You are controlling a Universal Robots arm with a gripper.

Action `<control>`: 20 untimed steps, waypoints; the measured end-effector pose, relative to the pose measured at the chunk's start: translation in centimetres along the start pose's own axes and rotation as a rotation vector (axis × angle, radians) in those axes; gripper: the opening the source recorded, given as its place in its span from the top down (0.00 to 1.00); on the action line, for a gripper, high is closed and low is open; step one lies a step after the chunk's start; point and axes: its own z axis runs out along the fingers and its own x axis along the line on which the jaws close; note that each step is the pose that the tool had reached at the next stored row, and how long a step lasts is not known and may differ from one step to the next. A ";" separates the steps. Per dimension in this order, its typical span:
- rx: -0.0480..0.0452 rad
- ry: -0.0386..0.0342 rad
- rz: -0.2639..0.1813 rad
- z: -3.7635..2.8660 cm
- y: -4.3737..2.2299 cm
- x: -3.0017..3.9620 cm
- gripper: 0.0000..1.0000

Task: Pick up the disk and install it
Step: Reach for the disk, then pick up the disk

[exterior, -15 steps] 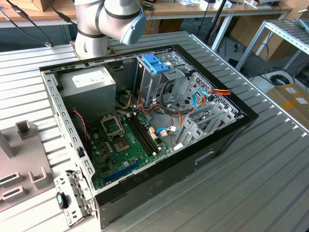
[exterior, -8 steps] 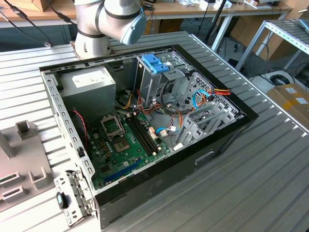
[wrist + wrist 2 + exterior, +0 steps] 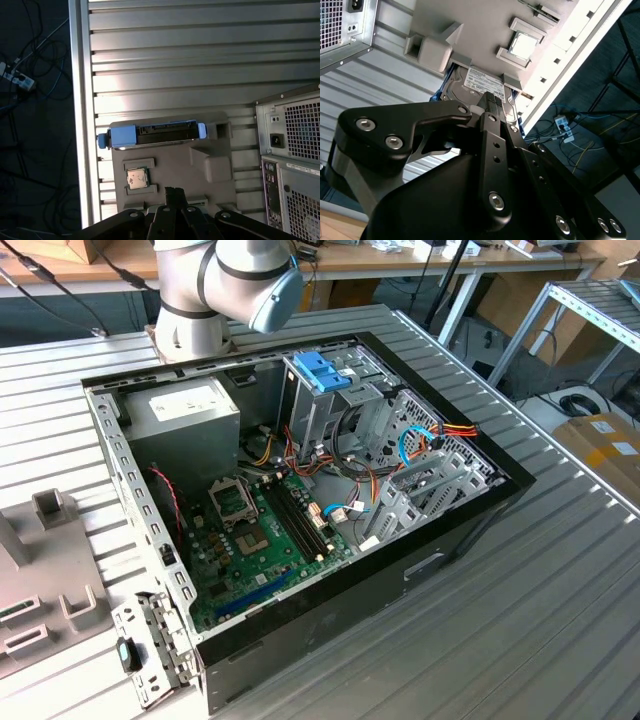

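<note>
The disk [image 3: 150, 135] lies in a slot of a grey fixture plate [image 3: 200, 160], with its blue carrier frame along the edge. In the second wrist view the disk [image 3: 477, 82] shows its silver top and white label. My gripper [image 3: 174, 191] hangs above the plate, a short way from the disk, and it is shut with nothing in it. In the second wrist view the gripper [image 3: 492, 100] points toward the disk's label side, apart from it. The open computer case [image 3: 480, 515] holds a metal drive cage with a blue handle [image 3: 322, 370].
A processor chip [image 3: 136, 177] sits in a pocket of the plate near the disk. The case's rear panel [image 3: 295, 150] stands close beside the plate. The ribbed table's edge [image 3: 80, 125] runs just past the disk, with cables on the floor beyond. A grey power supply [image 3: 185, 410] fills a case corner.
</note>
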 end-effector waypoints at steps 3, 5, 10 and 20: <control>0.0000 0.0000 0.000 0.01 0.00 0.00 0.89; 0.0000 0.0000 0.000 0.01 0.00 0.00 0.89; -0.0001 0.0000 -0.001 0.02 0.00 0.00 0.89; -0.0031 0.0055 -0.125 0.03 0.01 0.00 0.89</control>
